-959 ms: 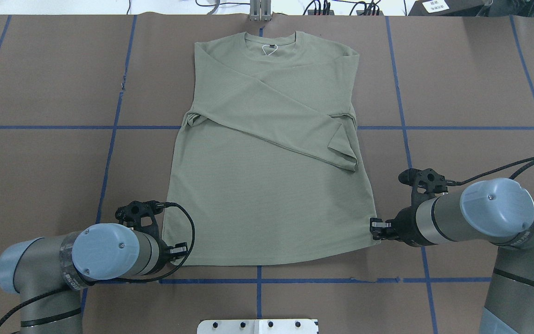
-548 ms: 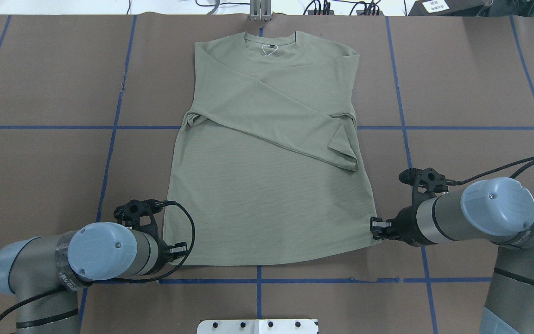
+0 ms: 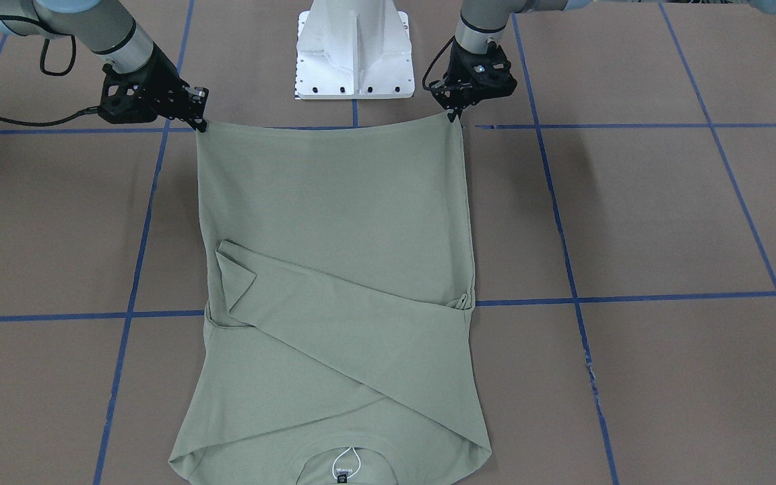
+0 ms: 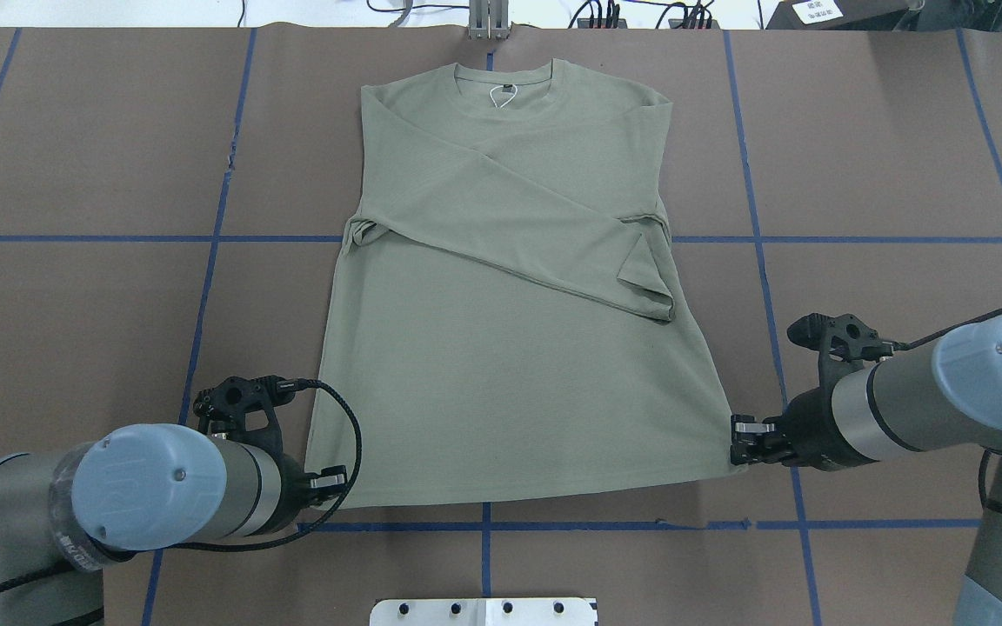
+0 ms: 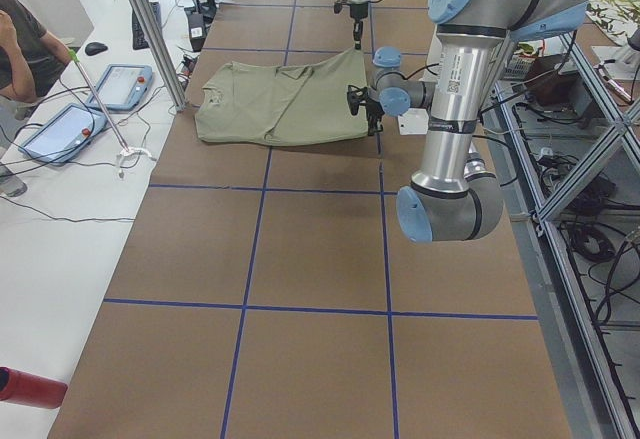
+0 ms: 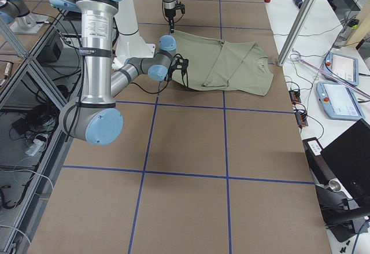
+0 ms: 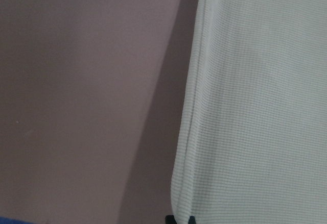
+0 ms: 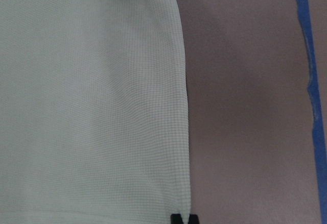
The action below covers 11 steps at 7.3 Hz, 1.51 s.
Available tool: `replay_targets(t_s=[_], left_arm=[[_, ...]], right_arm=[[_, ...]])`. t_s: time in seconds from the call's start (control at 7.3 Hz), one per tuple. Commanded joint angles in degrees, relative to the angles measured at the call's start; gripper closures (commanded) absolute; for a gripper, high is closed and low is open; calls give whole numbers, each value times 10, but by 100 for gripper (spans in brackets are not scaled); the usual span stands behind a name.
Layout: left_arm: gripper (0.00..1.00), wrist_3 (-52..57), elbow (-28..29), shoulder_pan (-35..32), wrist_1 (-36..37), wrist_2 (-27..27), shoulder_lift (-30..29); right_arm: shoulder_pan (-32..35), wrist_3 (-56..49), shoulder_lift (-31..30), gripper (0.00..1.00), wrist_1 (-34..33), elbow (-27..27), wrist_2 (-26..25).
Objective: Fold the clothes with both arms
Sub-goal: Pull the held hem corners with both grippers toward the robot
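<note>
The pale sage-green shirt (image 4: pixel 501 382) lies front up on the brown table, neck away from the robot, and both sleeves are folded across its chest (image 3: pixel 334 202). My left gripper (image 4: pixel 327 481) is shut on the left hem corner, which shows in the front-facing view (image 3: pixel 454 116) and at the bottom of the left wrist view (image 7: pixel 179 219). My right gripper (image 4: pixel 740 439) is shut on the right hem corner (image 3: pixel 199 124), its tips pinching the cloth edge (image 8: pixel 184 219). The hem is pulled taut between them, and near the grippers it stands well off the table.
The white pedestal base (image 3: pixel 354 47) stands just behind the hem. Blue tape lines (image 4: pixel 484 526) grid the brown tabletop. A seated person (image 5: pixel 25 49) and tablets (image 5: pixel 120 84) are at a side desk beyond the shirt's neck end. A red cylinder (image 5: pixel 30 387) lies at the table's edge.
Both grippers moved mainly upward with the hem corners, the left one farther. The lower half of the shirt has widened and stretched, and the neck end has shifted slightly.
</note>
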Motion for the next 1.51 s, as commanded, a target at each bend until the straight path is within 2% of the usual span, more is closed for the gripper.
replay_targets(t_s=[0.0,0.27,0.41,0.69,0.96,1.23,1.37], left_arm=[[100,-52,-71,54,54,-10,1],[100,-98,-147,122,121,-12,2],[100,-101,-176,130,147,-13,2],[100,-89,-174,119,148,-14,-2],[100,-63,-148,42,146,-14,-6],[100,34,-129,-86,146,-46,-20],[100,56,-99,-139,146,-57,-44]], right_arm=[[1,1,-41,100,2,51,70],[-1,1,-73,100,3,92,145],[-1,1,-81,100,3,109,158],[26,-3,-52,100,3,92,152],[113,-5,22,100,3,33,151],[171,-5,98,100,1,-32,151],[199,-8,135,100,1,-70,151]])
